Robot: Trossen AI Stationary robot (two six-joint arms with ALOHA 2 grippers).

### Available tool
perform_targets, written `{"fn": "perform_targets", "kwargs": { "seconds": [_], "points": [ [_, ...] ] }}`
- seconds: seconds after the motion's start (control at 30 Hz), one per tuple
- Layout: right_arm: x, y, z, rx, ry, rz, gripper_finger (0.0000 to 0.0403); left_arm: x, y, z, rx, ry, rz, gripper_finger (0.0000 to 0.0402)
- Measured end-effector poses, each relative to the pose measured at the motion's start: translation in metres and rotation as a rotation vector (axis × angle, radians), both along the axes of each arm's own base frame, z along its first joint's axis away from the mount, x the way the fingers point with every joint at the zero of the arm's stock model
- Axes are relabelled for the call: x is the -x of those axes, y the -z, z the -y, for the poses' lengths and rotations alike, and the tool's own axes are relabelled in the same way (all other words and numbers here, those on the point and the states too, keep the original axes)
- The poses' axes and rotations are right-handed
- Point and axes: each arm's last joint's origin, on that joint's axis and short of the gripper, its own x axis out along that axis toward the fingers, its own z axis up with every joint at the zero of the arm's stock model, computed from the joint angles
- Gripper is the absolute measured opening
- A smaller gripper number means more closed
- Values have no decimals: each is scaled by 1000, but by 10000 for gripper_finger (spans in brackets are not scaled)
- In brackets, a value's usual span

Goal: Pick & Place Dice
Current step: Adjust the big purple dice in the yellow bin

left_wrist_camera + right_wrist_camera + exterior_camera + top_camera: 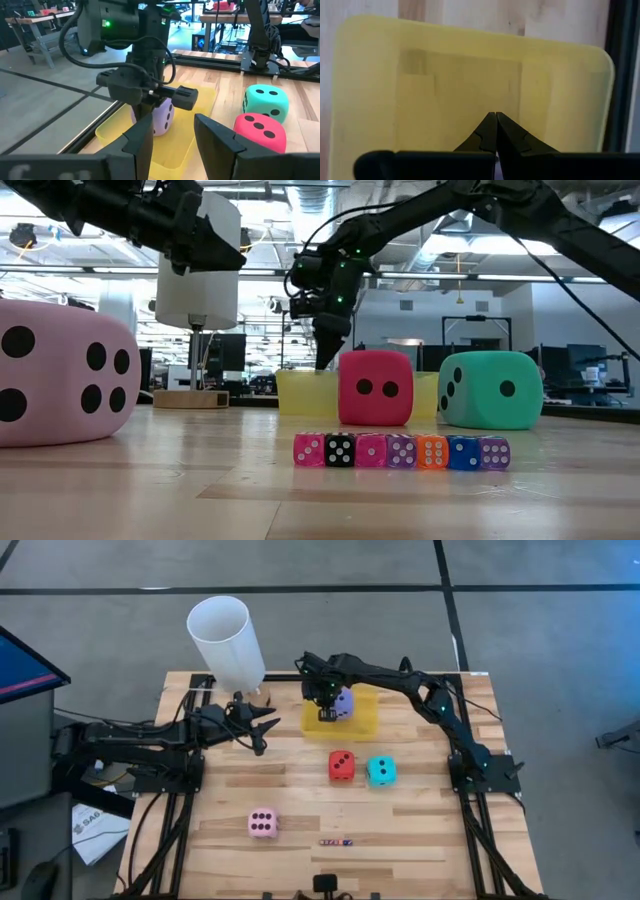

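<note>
The purple die (346,702) (163,119) rests on its underside in a shallow yellow tray (362,720) near the table's far edge. My right gripper (327,712) (495,116) points down into the tray on the die's left side, fingers shut with nothing between them. The red die (341,765) and cyan die (381,771) sit side by side on the table nearer than the tray. The pink die (263,824) sits alone toward the near left. My left gripper (264,726) (172,142) hovers open left of the tray. In the low view the purple die is hidden. My right gripper stands with its shut fingers (144,111) close against the purple die's left face (156,122), coming from above. Its own body hides the spot, and I cannot tell whether it touches the die.
A tall white cylinder (228,640) stands on a wooden base at the far left, just behind my left gripper. A row of tiny dice (337,841) (400,451) lies near the near edge. Bare wood lies between the pink die and the red die.
</note>
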Motion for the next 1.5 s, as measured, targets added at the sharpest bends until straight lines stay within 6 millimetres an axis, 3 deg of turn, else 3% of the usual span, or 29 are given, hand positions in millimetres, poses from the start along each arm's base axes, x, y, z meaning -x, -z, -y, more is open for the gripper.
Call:
{"fn": "perform_targets", "kwargs": {
  "seconds": [0.7,1.5],
  "points": [
    [25,3,9,77,109,-243,0,0,0,0,0,0,0,132],
    [44,3,25,26,190,-325,0,0,0,0,1,0,-4,132]
  ]
}}
